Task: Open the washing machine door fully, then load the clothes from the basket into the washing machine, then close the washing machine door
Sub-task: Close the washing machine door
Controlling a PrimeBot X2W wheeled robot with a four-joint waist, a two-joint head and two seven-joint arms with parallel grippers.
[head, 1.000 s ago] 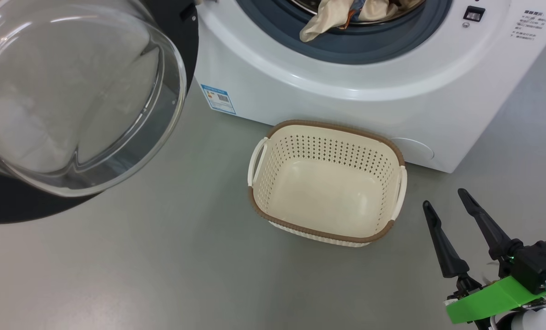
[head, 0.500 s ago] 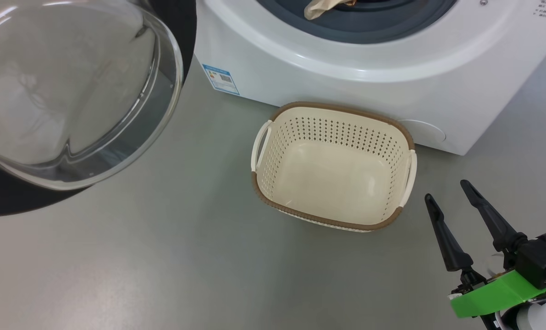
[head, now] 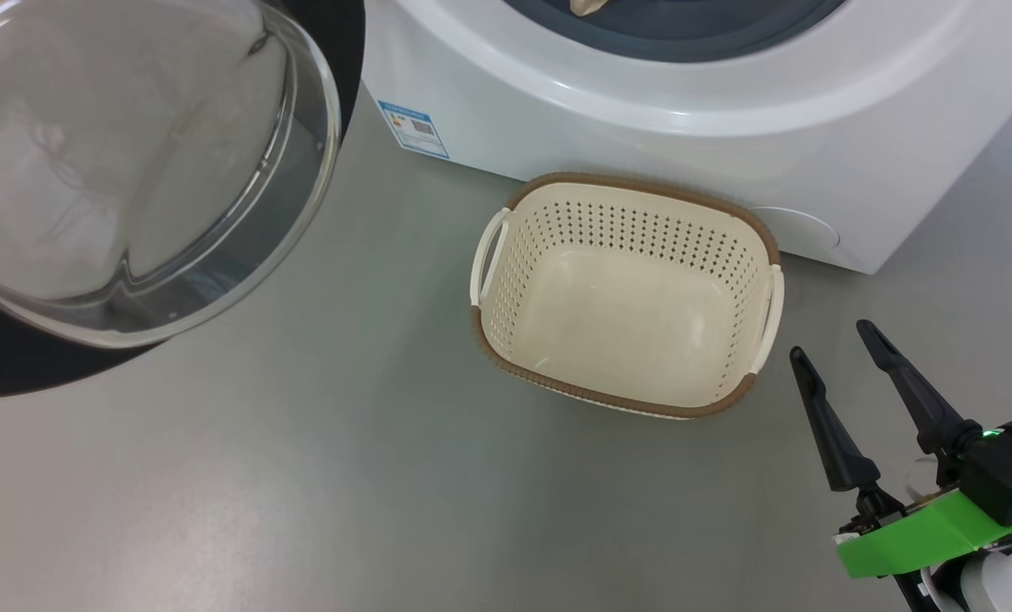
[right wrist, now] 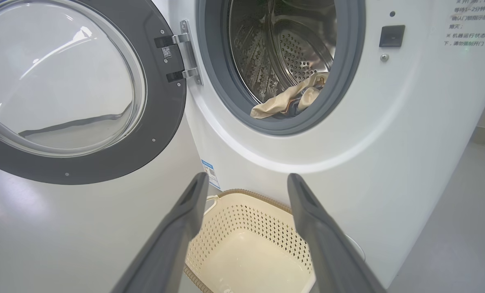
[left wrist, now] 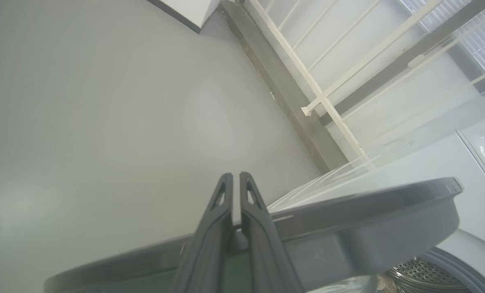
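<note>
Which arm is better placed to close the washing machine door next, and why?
Left. The left gripper, shut, sits close by the rim of the washing machine door; the right gripper hangs open beside the empty basket, away from the door.

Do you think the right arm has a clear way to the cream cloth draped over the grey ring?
Probably yes: the right gripper is open and faces the cloth, the door is swung aside, and the basket sits below.

Cream perforated basket point(head: 548, 255), brown rim; white washing machine point(head: 692, 127).
</note>
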